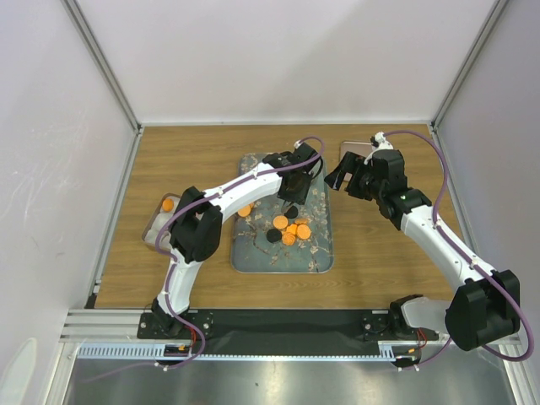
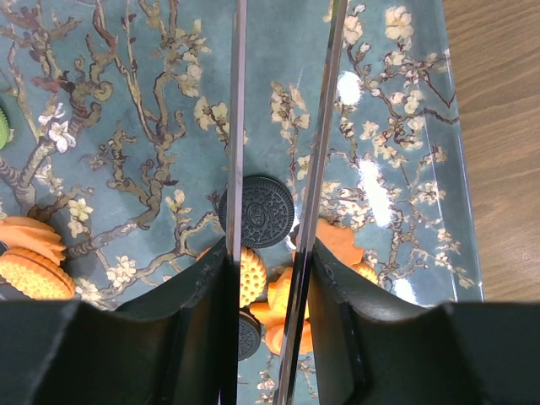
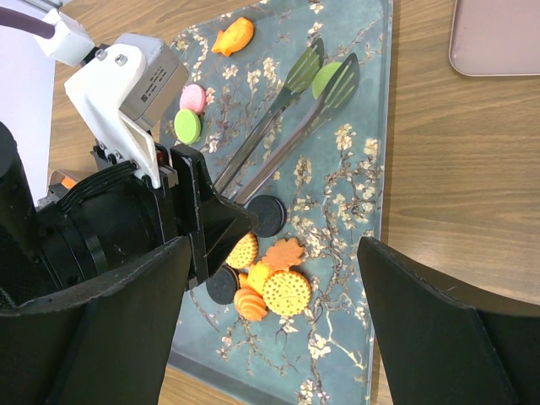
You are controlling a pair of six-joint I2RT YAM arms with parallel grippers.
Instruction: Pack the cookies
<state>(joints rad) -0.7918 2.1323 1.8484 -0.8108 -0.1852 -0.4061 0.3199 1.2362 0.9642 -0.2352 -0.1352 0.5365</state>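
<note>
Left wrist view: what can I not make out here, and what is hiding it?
The tongs: tips cut off by the top edge, so what they grip is unseen here.
The black cookie: its edges are crossed by the tong blades.
The orange cookies: partly under the fingers of the left pincer.
The green cookie: only a sliver shows at the left edge.

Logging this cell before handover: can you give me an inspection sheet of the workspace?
Surface: wooden table, floral tray in the middle.
Job's things: orange, black, green and pink cookies on the tray; one orange in a clear tub at left.
Clutter: pink container by the tray's far right corner.
Claws: left claw shut on tongs, green cookie at their tips; right claw open, empty.
Cables: purple cables along both arms.
Surroundings: white walls, metal frame.
</note>
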